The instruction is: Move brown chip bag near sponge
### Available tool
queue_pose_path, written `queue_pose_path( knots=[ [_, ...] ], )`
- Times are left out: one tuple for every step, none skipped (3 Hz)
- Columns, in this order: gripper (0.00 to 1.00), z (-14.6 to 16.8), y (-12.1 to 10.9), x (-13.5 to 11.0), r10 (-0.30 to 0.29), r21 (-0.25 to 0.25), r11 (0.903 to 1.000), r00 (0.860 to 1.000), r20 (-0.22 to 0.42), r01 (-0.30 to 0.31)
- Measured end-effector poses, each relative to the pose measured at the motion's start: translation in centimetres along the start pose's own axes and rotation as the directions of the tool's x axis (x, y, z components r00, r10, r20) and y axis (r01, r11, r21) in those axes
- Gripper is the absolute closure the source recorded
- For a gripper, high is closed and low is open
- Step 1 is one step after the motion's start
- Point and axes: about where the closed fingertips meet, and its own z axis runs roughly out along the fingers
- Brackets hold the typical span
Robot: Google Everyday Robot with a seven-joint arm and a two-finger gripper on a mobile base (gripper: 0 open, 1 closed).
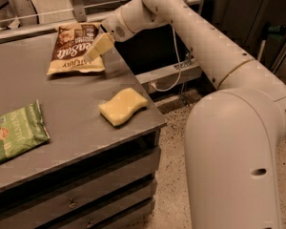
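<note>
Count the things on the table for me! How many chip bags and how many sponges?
Chip bags: 2, the brown chip bag and the green chip bag
Sponges: 1, the sponge
Total: 3 things on the table
Not counted: the gripper, over the right edge of the brown chip bag.

Looks like robot test lab or workroom, not home. Big white robot arm (205,37) fills right side. Grey work table (62,97) with drawers (71,202) below. Speckled hard floor (174,175). White cable (174,56) hangs behind table. Dark cabinets (238,13) at back. Gripper (97,47) sits over right edge of brown chip bag (71,51).
</note>
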Motion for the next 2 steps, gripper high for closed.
queue_pose_path(
  knots=[
    [0.00, 2.3, -0.9, 0.6, 0.038, 0.029, 0.9989, 0.999, -0.032, -0.037],
    [0.00, 3.7, -1.4, 1.1, 0.069, 0.051, 0.9965, 0.997, -0.045, -0.067]
  ],
)
